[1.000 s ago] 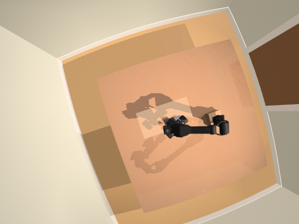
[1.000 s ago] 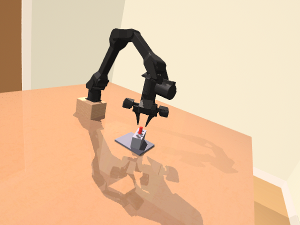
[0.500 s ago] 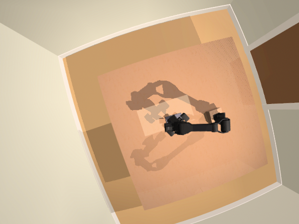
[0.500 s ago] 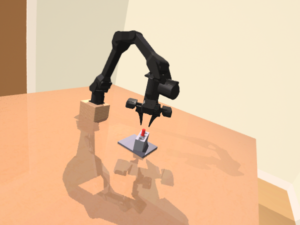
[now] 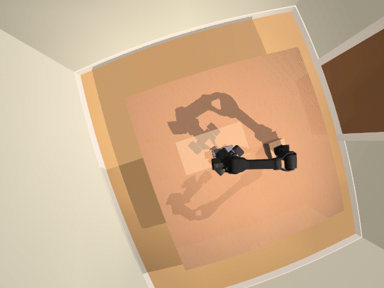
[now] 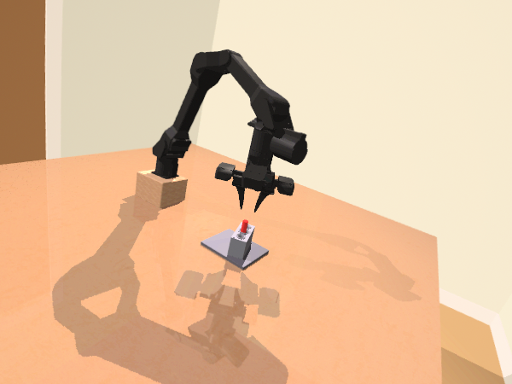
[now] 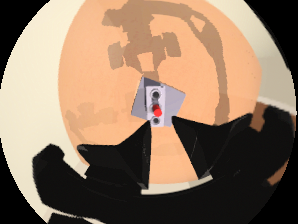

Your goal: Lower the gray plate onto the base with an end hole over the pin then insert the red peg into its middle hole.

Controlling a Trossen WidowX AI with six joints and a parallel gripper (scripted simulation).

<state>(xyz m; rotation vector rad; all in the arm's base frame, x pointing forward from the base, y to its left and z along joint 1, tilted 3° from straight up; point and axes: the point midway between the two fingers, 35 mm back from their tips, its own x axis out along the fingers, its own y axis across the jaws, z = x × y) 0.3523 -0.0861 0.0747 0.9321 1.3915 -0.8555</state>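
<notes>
The black arm (image 5: 259, 164) (image 6: 205, 78) is arching over the table (image 5: 288, 189) (image 6: 341, 341) (image 7: 100, 65), its claw (image 5: 221, 153) (image 6: 248, 211) (image 7: 161, 120) hanging spread with nothing between the fingers, likely to leave the peg free. The gray base (image 6: 215, 244) (image 7: 174, 102) is carrying the plate (image 6: 240, 247) (image 7: 149, 90), whose middle hole is apparently keeping the red peg (image 6: 244, 226) (image 7: 157, 111) upright.

Orange table (image 5: 272, 198) (image 6: 363, 333) (image 7: 95, 70) carries 1 gray base (image 5: 229, 148) (image 6: 218, 241) (image 7: 174, 100), 1 wooden block (image 5: 271, 147) (image 6: 172, 194).

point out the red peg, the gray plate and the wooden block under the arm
Red peg (image 6: 244, 226) (image 7: 157, 111): exterior, its upper shaft; wrist, its top end.
Gray plate (image 6: 240, 247) (image 7: 161, 120): exterior, its side face; wrist, its top face.
Wooden block (image 6: 148, 189): exterior, its side face.
</notes>
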